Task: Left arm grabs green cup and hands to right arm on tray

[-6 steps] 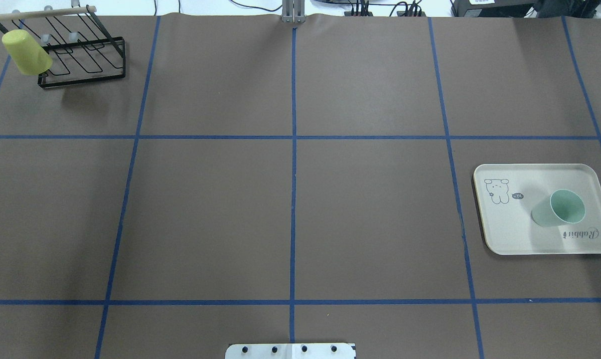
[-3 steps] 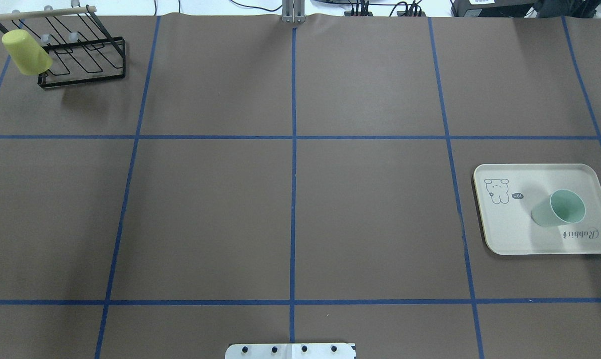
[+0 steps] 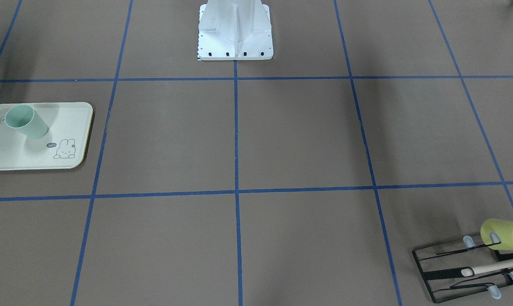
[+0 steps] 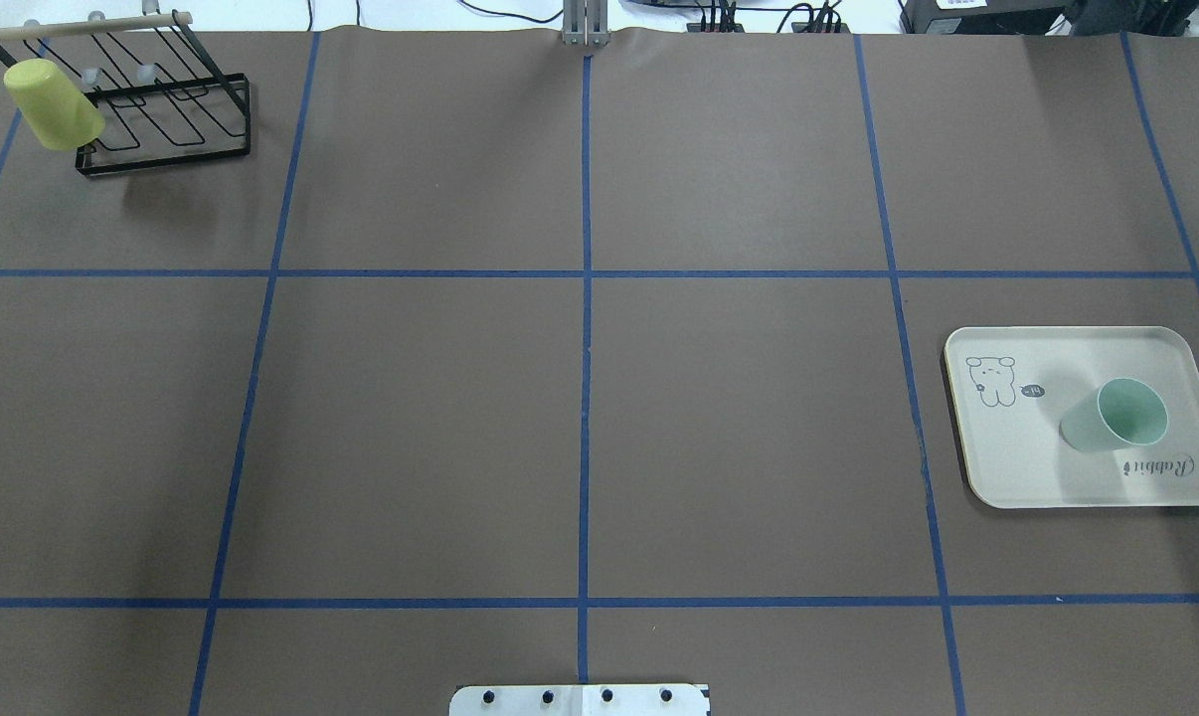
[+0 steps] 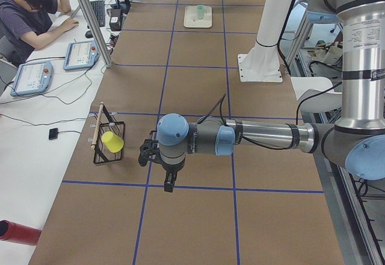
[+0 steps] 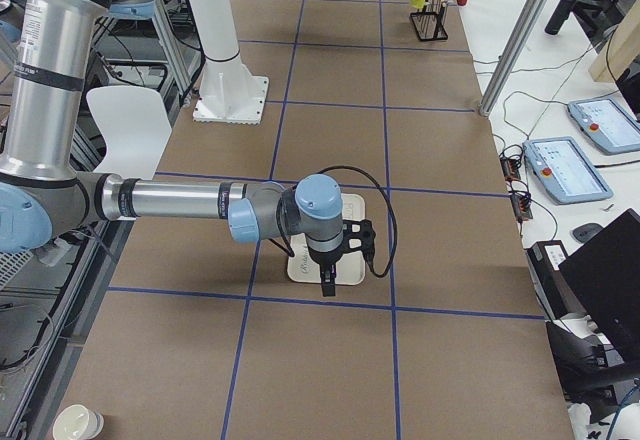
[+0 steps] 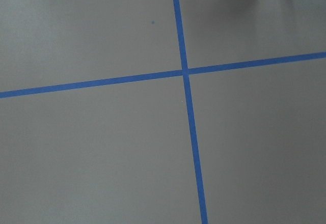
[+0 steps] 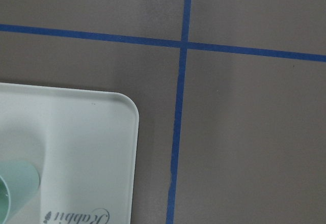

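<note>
Supervisor: Cup position?
Operator: I see the pale mint-green plastic cup [image 4: 1114,416] upright on the cream rectangular tray [image 4: 1007,477]. Left tool [image 5: 169,183] and right tool [image 6: 327,282]: open or closed, I cannot tell. I judge it light, smooth; grip mid-wall, gently.

A yellow-green plastic cup [image 4: 53,104] hangs tilted on a black wire rack [image 4: 162,159] at the brown, blue-taped worktop's [image 4: 421,418] corner.

This is a robotics lab. A long table [image 4: 411,398] covered in brown paper and gridded with blue tape [image 4: 586,298] carries a white robot pedestal [image 3: 235,29]. On the white desk [image 5: 24,114] beside it lie teach pendants [image 5: 83,55], and an operator [image 5: 30,15] sits at its far end.
</note>
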`<state>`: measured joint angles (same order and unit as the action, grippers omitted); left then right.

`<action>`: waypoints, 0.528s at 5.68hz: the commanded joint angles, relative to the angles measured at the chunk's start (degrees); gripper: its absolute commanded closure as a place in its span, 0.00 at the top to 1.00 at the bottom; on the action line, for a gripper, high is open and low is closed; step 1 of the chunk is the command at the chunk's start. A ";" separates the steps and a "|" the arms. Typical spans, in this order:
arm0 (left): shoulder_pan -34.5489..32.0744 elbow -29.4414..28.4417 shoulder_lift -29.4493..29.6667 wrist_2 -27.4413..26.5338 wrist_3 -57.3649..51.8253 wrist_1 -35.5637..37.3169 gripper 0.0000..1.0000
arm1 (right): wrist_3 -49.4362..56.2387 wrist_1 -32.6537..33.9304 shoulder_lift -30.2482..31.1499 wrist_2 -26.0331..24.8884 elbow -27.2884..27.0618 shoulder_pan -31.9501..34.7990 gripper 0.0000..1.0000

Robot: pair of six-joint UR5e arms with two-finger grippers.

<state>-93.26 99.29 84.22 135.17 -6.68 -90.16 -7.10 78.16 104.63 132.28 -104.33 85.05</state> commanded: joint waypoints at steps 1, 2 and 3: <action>0.01 -0.15 -0.02 0.00 0.09 -0.02 1.00 | -0.28 -0.03 -0.12 0.44 0.09 0.02 1.00; 0.01 -0.07 -0.02 0.00 0.09 -0.02 1.00 | -0.37 -0.03 -0.56 0.53 0.00 0.02 1.00; -0.08 0.02 -0.02 0.00 0.17 -0.02 1.00 | -0.37 -0.03 -0.56 0.53 0.00 0.02 1.00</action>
<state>-93.27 99.24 84.20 135.18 -6.57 -90.18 -7.44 78.14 104.17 132.78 -104.30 85.08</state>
